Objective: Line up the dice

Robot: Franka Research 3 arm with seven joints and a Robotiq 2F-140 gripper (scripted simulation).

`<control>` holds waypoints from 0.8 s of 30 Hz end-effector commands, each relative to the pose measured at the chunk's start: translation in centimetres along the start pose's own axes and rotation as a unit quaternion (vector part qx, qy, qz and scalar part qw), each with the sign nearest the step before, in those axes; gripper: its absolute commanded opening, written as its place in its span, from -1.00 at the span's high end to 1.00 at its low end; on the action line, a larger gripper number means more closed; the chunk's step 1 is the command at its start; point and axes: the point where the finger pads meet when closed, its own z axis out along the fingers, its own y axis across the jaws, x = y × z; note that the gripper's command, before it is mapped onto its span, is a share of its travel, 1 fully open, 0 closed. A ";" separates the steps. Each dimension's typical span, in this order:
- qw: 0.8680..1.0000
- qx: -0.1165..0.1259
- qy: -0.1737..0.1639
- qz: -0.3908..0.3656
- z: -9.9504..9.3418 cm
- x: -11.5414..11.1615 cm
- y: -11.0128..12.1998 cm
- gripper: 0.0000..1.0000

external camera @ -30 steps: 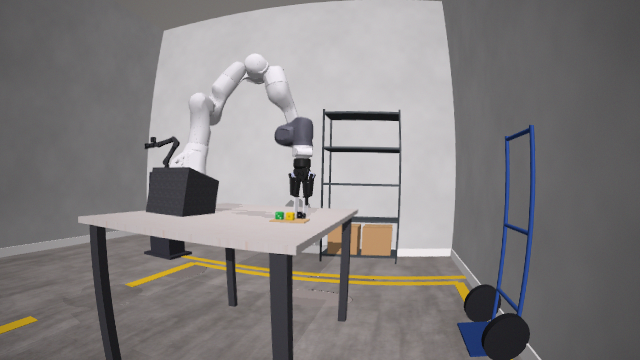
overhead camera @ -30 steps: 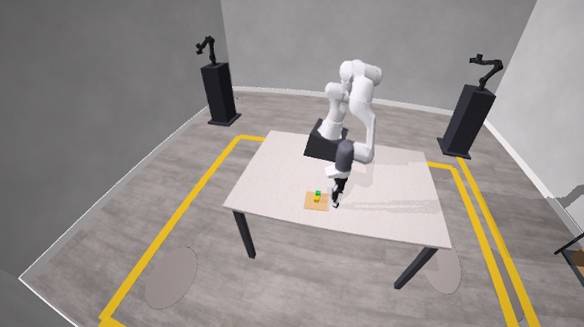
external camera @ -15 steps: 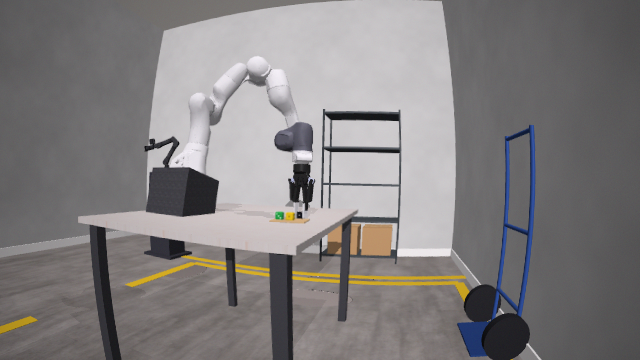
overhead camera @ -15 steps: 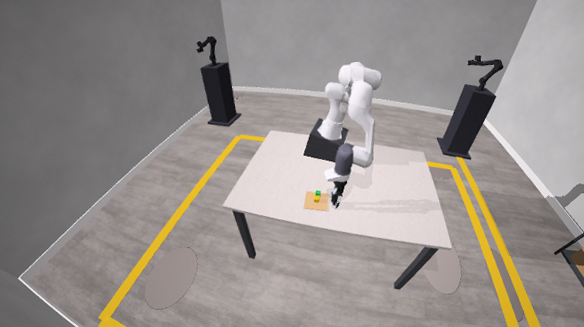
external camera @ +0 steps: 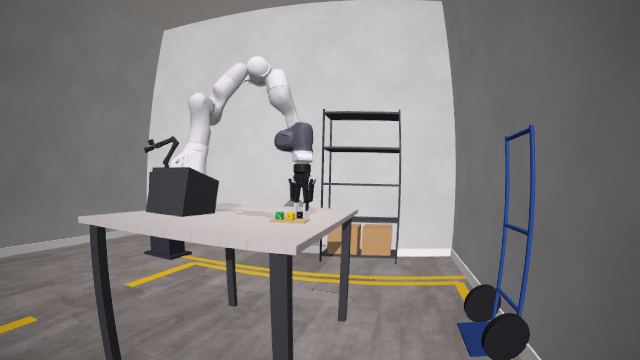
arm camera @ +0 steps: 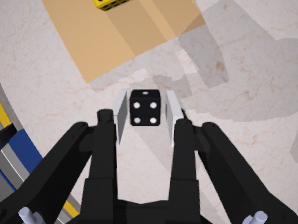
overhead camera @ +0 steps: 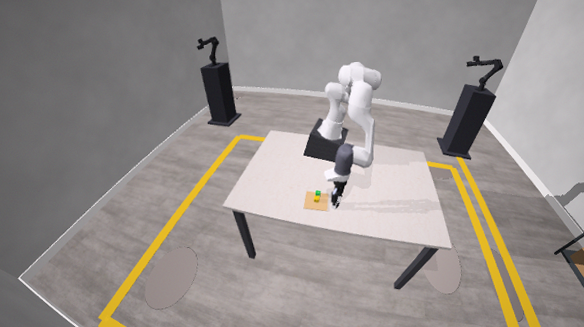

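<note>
A tan mat (arm camera: 83, 39) (overhead camera: 314, 206) (external camera: 274, 220) lies flat on the table (overhead camera: 283, 174). On it stand a green die (overhead camera: 318, 192) (external camera: 279, 215) showing one pip and a yellow die (overhead camera: 317, 199) (external camera: 289, 216) showing two. A black die (arm camera: 145, 107) (external camera: 299, 215) showing four pips rests on the bare table just off the mat's edge. My gripper (arm camera: 146, 102) (external camera: 301, 206) (overhead camera: 335, 203) points straight down over the black die. Its fingers are partly open and straddle the die, with the white pads on either side.
The robot's black base box (overhead camera: 323, 147) (external camera: 181, 191) stands at the back of the table. The table's front edge runs close to the mat. A metal shelf (external camera: 361, 150) and a blue hand truck (external camera: 510, 240) stand on the floor, away from the table.
</note>
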 end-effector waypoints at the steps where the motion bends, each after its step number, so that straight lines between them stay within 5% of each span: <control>1: 1.000 0.001 -0.001 -0.002 0.0 0.0 -0.1 0.44; 23: 1.000 0.001 -0.001 -0.002 0.0 0.0 -0.1 0.44; 24: 1.000 0.001 -0.001 -0.002 0.0 0.0 -0.1 0.68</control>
